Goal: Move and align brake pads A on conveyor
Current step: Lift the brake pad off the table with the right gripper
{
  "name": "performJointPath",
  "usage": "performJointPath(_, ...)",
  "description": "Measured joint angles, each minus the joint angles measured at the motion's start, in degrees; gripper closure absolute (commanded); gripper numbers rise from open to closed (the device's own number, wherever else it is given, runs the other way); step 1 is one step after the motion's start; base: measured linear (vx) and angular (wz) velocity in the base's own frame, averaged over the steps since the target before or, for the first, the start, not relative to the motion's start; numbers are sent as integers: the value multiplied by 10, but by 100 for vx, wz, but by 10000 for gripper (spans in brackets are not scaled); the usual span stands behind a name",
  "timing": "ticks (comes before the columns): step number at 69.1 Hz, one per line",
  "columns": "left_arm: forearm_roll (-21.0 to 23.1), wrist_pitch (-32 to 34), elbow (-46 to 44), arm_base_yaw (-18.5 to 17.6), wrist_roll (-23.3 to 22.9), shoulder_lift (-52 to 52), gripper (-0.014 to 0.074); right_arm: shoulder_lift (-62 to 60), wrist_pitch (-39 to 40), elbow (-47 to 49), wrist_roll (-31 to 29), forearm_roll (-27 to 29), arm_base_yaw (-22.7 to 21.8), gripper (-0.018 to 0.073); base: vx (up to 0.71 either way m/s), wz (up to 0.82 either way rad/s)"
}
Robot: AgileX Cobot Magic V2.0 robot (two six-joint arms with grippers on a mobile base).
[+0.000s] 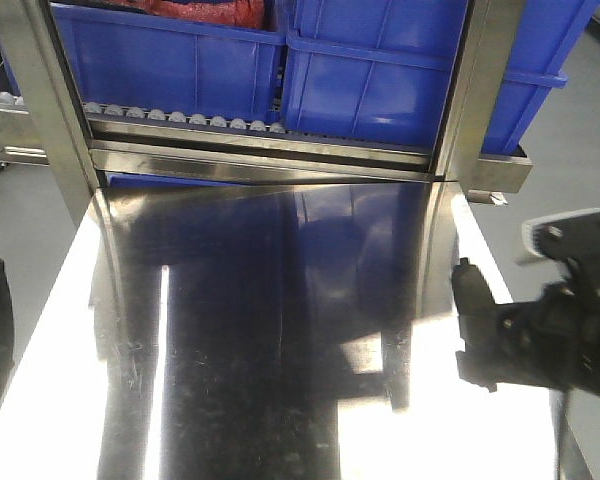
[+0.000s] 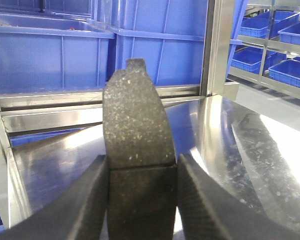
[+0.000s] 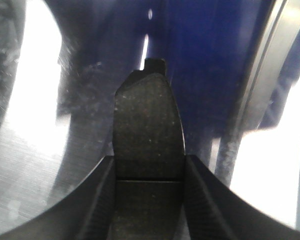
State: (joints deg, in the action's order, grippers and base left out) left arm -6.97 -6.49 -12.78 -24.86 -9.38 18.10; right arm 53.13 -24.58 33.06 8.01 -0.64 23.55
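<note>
On the left wrist camera I have the left gripper point(image 2: 142, 172) clamped on the left brake pad point(image 2: 137, 117). Its two ribbed fingers point(image 2: 85, 205) press the pad's long edges about level with the thin groove across its middle. The upper half of the pad sticks out past the fingertips, speckled face toward the lens, with a small tab showing at its far end. Below and ahead of that hand lies the shiny steel table point(image 2: 250, 150). Beyond the pad's tip I see blue bins point(image 2: 45, 55) sitting in the steel rack point(image 2: 50, 112), and a steel upright point(image 2: 216, 50) stands ahead and to the right of the hand. The right wrist camera gives me much the same picture: the right gripper point(image 3: 149, 170) is closed around the right brake pad point(image 3: 147, 120), gripping both long edges at the groove. This pad juts forward over the reflective tabletop, which mirrors the blue of the bins. In the front view the right gripper comes in from the right-hand edge over the table, with the rack's rollers point(image 1: 180, 120) well ahead of it. Whether either pad touches the table I cannot tell.
</note>
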Motion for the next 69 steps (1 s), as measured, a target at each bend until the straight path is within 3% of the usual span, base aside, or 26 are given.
performJointPath(31,0,0,0,0,0,0,449,-304,41,-146,-1,-17,0,533,0,0)
performJointPath(69,0,0,0,0,0,0,449,-316,56,-147,-2,-18,0,533,0,0)
